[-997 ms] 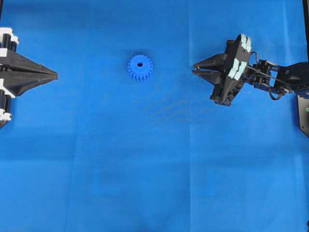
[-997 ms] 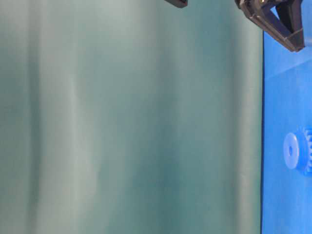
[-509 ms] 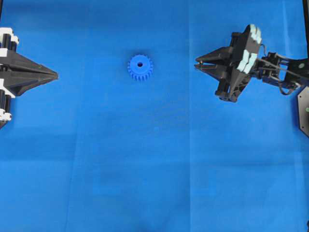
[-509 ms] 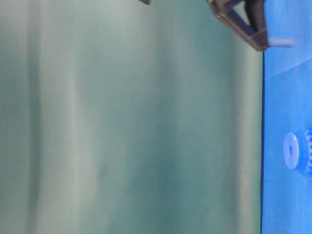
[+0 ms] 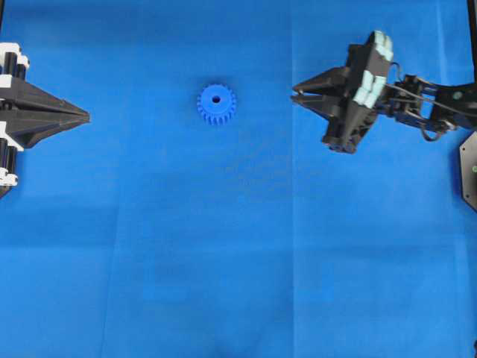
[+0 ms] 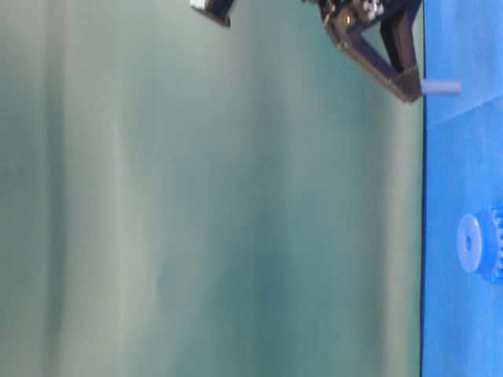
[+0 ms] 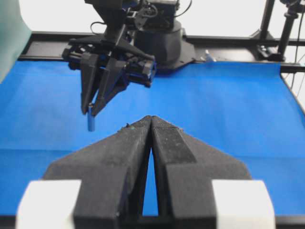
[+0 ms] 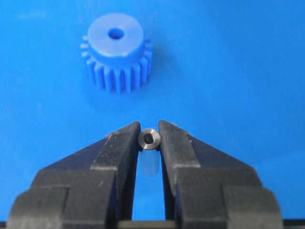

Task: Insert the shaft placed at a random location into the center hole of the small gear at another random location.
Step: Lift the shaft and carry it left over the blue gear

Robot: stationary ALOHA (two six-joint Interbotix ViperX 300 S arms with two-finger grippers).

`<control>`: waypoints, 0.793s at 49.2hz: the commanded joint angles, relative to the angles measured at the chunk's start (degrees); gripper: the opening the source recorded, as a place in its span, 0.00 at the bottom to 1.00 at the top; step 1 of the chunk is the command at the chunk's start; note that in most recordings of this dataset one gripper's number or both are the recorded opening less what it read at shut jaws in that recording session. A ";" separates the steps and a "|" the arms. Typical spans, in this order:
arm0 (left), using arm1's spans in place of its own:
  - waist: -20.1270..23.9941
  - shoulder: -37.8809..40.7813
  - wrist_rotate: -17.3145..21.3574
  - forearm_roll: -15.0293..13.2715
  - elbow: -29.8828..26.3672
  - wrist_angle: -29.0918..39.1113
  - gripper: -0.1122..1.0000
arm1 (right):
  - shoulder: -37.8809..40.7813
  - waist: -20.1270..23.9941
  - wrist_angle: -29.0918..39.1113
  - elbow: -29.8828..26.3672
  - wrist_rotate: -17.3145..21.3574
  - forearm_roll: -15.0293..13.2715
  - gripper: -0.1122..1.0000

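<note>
Fingertips of my right gripper [image 5: 297, 97], overhead: nearly closed, well right of the small gear [image 5: 217, 104] on blue cloth [image 5: 223, 261]. Table-level: the shaft [image 6: 441, 87] protrudes, clear of the cloth; green backdrop [image 6: 196, 220]. Right wrist: pinched near the tips, it could tilt and miss the center hole [image 8: 115, 34]. Left wrist: my left gripper [image 7: 151, 122] is closed, empty.

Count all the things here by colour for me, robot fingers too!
Blue: 1, small blue plastic toothed gear
Silvery: 1, tiny silvery metal shaft
Black: 2, left gripper and right gripper fingers
Total: 4
</note>
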 commanded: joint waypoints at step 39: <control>0.09 0.26 -0.26 0.09 -0.62 0.18 0.10 | 14.33 0.97 8.35 -26.37 -2.20 -1.41 0.13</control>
